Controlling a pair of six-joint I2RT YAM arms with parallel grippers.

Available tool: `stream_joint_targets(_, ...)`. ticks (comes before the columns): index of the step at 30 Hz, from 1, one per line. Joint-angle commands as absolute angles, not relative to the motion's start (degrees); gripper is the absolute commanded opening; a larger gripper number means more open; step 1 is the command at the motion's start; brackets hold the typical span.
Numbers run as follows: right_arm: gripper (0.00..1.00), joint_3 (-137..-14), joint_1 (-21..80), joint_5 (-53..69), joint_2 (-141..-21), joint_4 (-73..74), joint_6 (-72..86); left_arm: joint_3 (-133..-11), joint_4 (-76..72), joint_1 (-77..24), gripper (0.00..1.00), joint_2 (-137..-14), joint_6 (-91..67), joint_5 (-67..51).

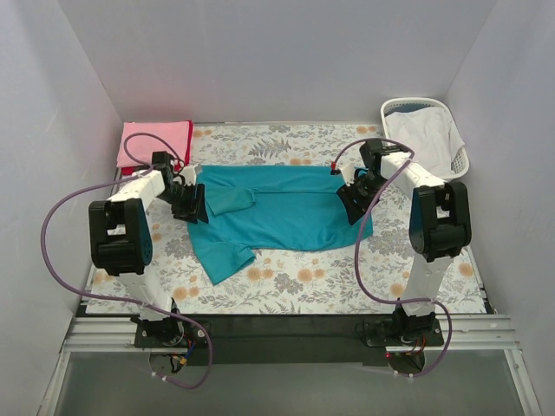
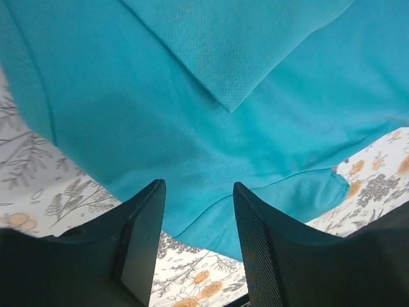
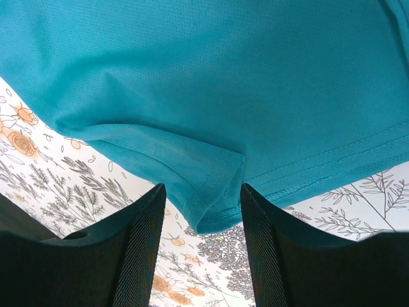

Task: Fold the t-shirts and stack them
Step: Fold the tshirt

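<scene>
A white slatted basket (image 1: 460, 159) sits at the far right corner of the counter (image 1: 286, 328), with a crumpled white cloth (image 1: 427, 132) inside. A floral cover (image 1: 303, 282), grey leaves and orange blooms, lies over the counter. Plain white walls (image 1: 277, 52) enclose it.

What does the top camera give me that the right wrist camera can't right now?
Only the top camera: the whole outline of the teal shirt with one sleeve sticking out at near left, the pink shirt lying on the red shirt in the far left corner, the basket at far right, and the left gripper. Only the right wrist camera: the stitched hem and a doubled-over corner, seen close up between open fingers. Both: the teal shirt, the flowered tablecloth and the right gripper at the shirt's edge.
</scene>
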State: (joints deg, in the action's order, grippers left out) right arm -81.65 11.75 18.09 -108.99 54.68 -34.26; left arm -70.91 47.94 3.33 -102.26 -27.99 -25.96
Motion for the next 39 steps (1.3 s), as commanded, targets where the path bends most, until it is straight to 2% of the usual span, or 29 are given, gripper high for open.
stream_joint_targets(1,0.57,-84.11,11.78,18.11,-109.95,55.46,-31.29,-69.35,43.78,2.20,0.46,-100.63,-28.12,-24.43)
stream_joint_targets(7,0.57,-84.03,11.60,19.51,-112.59,55.98,-30.41,-67.85,42.10,1.67,0.46,-102.30,-28.56,-23.03)
stream_joint_targets(9,0.53,-83.59,11.43,20.12,-113.20,56.25,-30.41,-67.85,42.01,1.67,0.46,-102.92,-28.65,-22.94)
stream_joint_targets(16,0.13,-82.44,10.46,21.88,-110.14,58.36,-30.67,-66.89,41.40,1.67,0.46,-103.53,-28.74,-21.71)
stream_joint_targets(19,0.01,-81.39,10.28,21.80,-106.89,59.33,-31.29,-65.75,40.96,1.58,0.45,-103.45,-28.65,-20.83)
stream_joint_targets(31,0.01,-69.97,10.11,19.87,-98.89,60.38,-34.19,-63.37,40.87,1.67,0.45,-103.97,-28.65,-17.23)
stream_joint_targets(35,0.04,-67.51,10.02,19.16,-96.86,60.38,-34.45,-63.19,41.04,1.58,0.44,-104.15,-28.48,-16.44)
stream_joint_targets(36,0.06,-66.11,9.93,18.64,-96.51,60.29,-34.71,-63.11,41.04,1.67,0.44,-104.24,-28.48,-16.44)
stream_joint_targets(39,0.21,-63.82,9.84,16.10,-95.10,60.21,-36.11,-63.28,41.65,1.67,0.44,-104.33,-28.13,-16.17)
